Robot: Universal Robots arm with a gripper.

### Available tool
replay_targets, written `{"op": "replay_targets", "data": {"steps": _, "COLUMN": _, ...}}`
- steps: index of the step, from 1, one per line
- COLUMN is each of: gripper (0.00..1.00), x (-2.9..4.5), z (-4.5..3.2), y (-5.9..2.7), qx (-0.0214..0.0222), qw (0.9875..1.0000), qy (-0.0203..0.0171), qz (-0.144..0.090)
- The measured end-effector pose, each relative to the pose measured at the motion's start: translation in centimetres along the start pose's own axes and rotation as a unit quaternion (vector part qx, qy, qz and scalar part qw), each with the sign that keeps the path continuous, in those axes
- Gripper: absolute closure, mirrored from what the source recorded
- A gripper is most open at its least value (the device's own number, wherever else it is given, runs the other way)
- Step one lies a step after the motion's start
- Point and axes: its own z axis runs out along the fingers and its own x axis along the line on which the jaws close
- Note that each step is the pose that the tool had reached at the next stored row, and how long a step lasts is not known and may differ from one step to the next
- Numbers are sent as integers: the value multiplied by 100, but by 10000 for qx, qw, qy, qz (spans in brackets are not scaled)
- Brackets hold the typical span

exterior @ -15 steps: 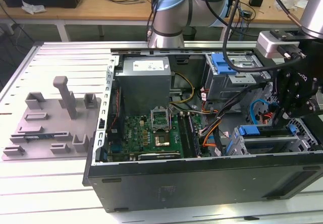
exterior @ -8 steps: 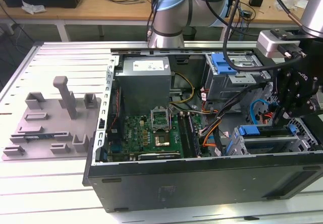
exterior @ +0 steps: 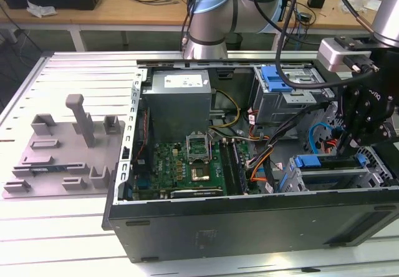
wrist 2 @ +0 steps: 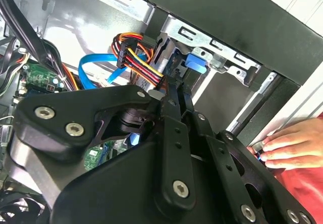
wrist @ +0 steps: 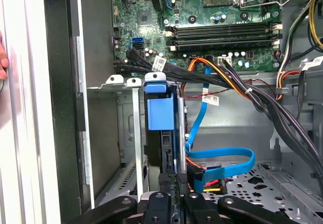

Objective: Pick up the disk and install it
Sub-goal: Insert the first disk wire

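While the tool [wrist: 174,204] pinches the disk [wrist: 160,115], no label writing is readable.

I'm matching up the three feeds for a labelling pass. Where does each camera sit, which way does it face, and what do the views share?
Exterior view: off the arm, looking down into the open computer case; the arm and gripper show at the exterior view's right.
First wrist view: on the arm, facing along the gripper into the case at the disk in its bay and the motherboard.
Second wrist view: on the arm, across the gripper's linkages toward the bay; a person's hand is beside the case.
Shared: blue cable, disk.
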Motion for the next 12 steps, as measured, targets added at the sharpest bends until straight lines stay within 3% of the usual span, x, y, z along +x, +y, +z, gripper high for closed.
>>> {"op": "replay_targets", "data": {"steps": 12, "gripper": 84, "x": -1, "z": 26, "y": 0, "qx": 0, "qw": 10000, "qy": 0, "qz": 0}}
